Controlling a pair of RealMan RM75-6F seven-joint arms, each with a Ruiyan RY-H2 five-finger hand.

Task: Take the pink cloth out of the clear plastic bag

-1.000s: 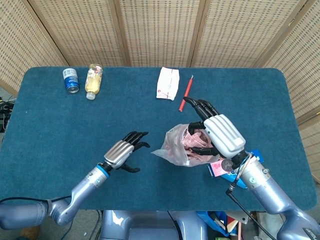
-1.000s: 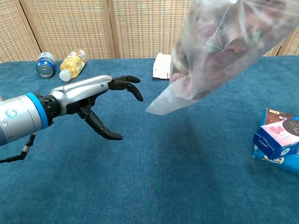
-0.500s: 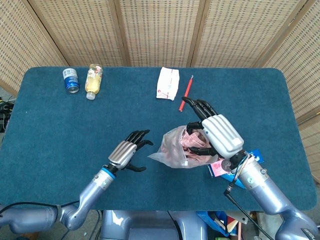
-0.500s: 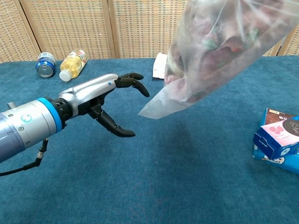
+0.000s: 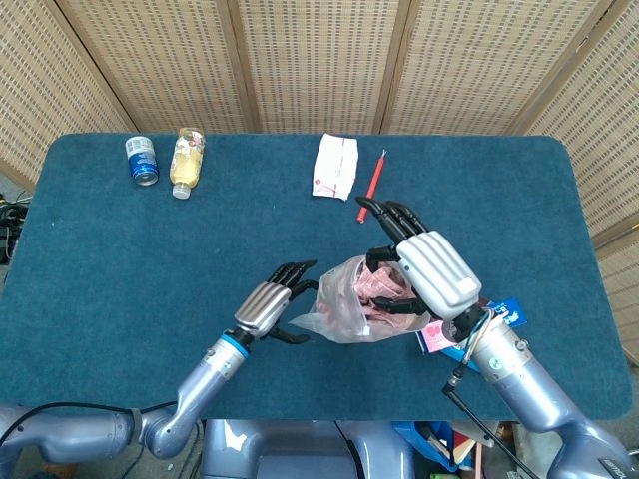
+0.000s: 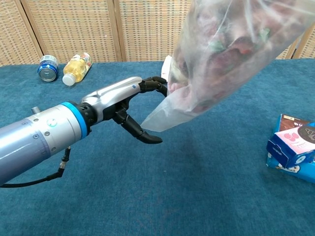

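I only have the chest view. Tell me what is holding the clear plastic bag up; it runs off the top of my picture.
Observer: The right hand holds the clear plastic bag from above, lifted off the table; its fingers curl into the bag's upper part.
Operator: Report where my left hand sits relative to the bag.
Observer: The left hand is at the bag's left edge, fingertips reaching the plastic; I cannot tell whether it grips.
Operator: Say whether the pink cloth is out yet.
Observer: No, the pink cloth is bunched inside the bag, under the right hand.
Operator: Name anything behind the bag.
Observer: A red pen lies beside the white packet.
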